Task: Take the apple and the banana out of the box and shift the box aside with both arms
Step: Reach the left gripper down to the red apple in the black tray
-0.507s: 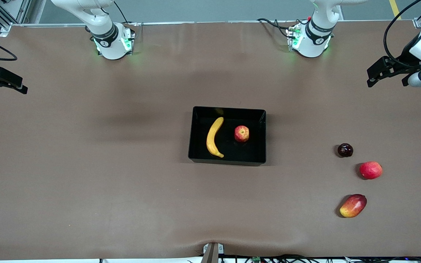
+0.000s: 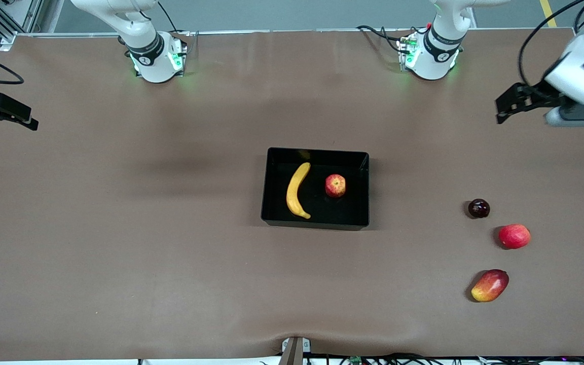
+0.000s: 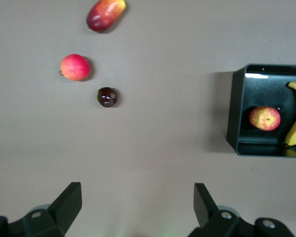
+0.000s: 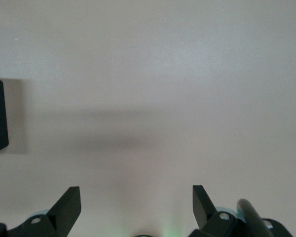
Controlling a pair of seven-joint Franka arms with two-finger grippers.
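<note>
Front view: apple (image 2: 335, 185) and banana (image 2: 297, 190) in box (image 2: 315, 222); we've left gripper (image 2: 506, 107) and right gripper (image 2: 4, 112) both released, empty. Next: reach in.

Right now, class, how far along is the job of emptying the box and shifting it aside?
Done: nothing yet. The apple and banana both lie in the box, mid-table. In hand: nothing; the left gripper is open over bare table at its arm's end, and the right gripper waits open at its arm's end. Left: lift out both fruits, then move the box aside with both arms.
</note>
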